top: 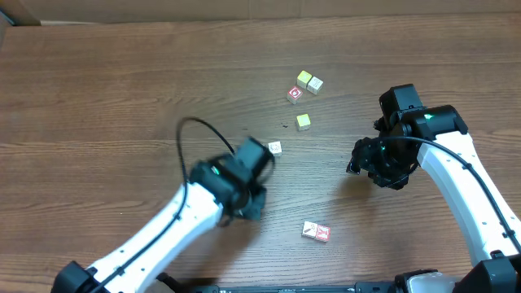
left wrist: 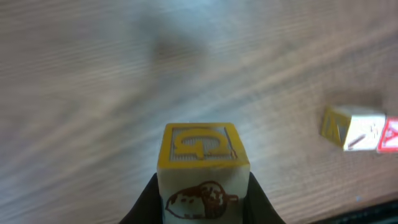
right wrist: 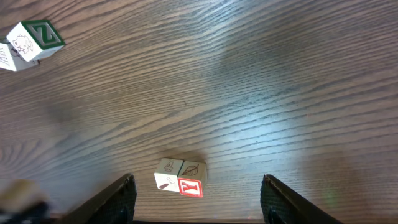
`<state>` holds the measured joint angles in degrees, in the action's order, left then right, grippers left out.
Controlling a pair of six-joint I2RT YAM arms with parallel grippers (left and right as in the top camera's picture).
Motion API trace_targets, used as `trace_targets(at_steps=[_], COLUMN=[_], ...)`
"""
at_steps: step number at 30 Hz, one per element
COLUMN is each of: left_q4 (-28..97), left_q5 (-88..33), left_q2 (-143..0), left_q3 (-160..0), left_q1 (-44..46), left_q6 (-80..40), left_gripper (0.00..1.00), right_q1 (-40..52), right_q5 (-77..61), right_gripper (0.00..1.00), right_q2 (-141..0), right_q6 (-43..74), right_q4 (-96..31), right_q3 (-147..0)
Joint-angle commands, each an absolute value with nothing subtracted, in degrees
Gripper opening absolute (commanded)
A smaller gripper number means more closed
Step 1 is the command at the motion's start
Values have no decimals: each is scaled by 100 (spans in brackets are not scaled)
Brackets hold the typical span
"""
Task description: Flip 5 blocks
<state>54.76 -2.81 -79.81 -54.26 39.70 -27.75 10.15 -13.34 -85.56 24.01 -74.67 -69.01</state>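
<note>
Clamping a block [left wrist: 202,149] between its dark fingers [left wrist: 142,205], the left claw [top: 269,155] sat near the middle of the table [top: 122,81], closed on the cube's two sides. The block's top face bore a yellow-framed "G", and the face toward the wrist camera bore a brown drawing. From overhead the claw hid it. It was held clear of the wood.

To the right, well apart, the right claw [right wrist: 198,186] hung with its fingers [right wrist: 121,199] spread wide and nothing gripped.

Nearer than both claws, a pair of blocks [top: 316,232] lay on the table, touching side by side. The left one was pale with small marks. The right one showed a red face with a "Y" in the right wrist view.

Beyond the held block a yellow-topped cube [top: 303,121] lay alone. Farther on sat a red-marked block [top: 295,94]. Just beyond it, a second yellow cube [top: 304,79] touched a whitish block [top: 315,84] on its right.

At the far left of the right wrist view lay a green "Z" cube [right wrist: 34,38], against another cut off by the edge. Which overhead cubes these were I could not tell.
</note>
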Motion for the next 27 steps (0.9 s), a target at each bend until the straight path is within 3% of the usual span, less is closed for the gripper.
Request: trace_targets(at_steps=[1,6,9,27], left_q4=[5015,4071,3625,3098], left_q5=[-604,-624,-760,-1481], left_q2=[-7940,-8036,-8248,-9327], left_q3=[-4954,-4665,-4663,-4665], left_q1=[4493,4849,4851,5111], left_q6=[-3573,-3778,-3776,-3771], left_gripper=[7,11,8,5], right_q1=[1000,1000,1000,1000], right_q5=[-1382,-1387,-1385,-1382], right_gripper=[65,65,65,65], right_q2=[-8482,-8482,-8482,-8482], right_q6=[2373,2373,2373,2373], right_q4=[-7472,-7476,-7500,-7511], right_q3=[-7037,-7037,-7037,-7037])
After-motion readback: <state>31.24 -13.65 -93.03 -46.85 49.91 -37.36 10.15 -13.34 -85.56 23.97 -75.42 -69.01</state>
